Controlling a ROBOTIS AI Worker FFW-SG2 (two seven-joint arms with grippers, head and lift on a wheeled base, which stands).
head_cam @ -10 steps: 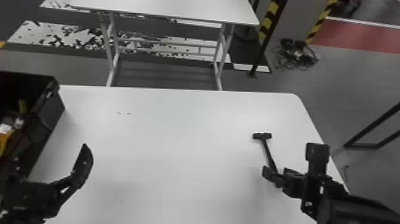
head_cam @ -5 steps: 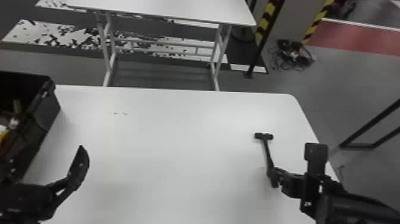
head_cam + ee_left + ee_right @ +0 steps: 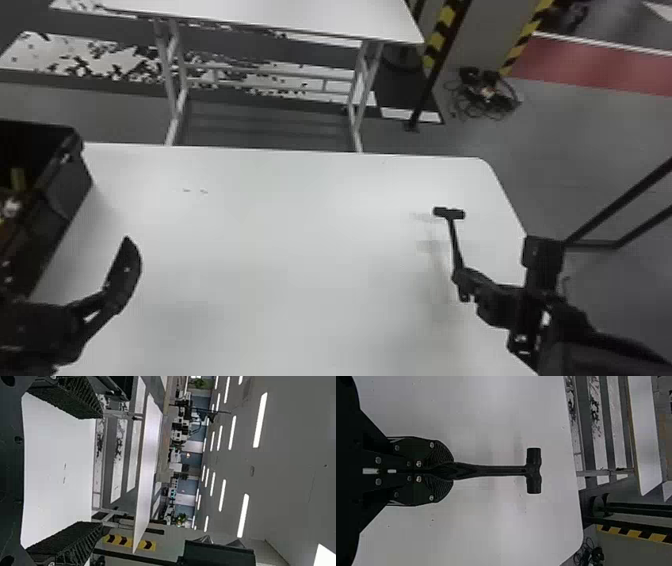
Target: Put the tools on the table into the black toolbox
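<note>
At the right of the head view, a black hammer (image 3: 455, 240) is held by its handle end in my right gripper (image 3: 461, 285), head pointing to the table's far side. The right wrist view has the hammer (image 3: 494, 470) between the closed fingers of my right gripper (image 3: 443, 471). My left gripper (image 3: 131, 270) is at the left, beside the black toolbox (image 3: 70, 192), which holds some yellow and white items. In the left wrist view my left gripper (image 3: 65, 477) stands open, its fingers wide apart with nothing between them.
The white table (image 3: 280, 250) spans the middle, two small dark marks on its far left part. A second white table (image 3: 280, 17) stands beyond it. Cables (image 3: 485, 95) lie on the floor, and dark metal bars (image 3: 625, 215) are at the right.
The right gripper, seen apart around the handle end a second ago, has closed on it. The head view has shifted slightly, moving the scene a little left. The left gripper looks unchanged.
</note>
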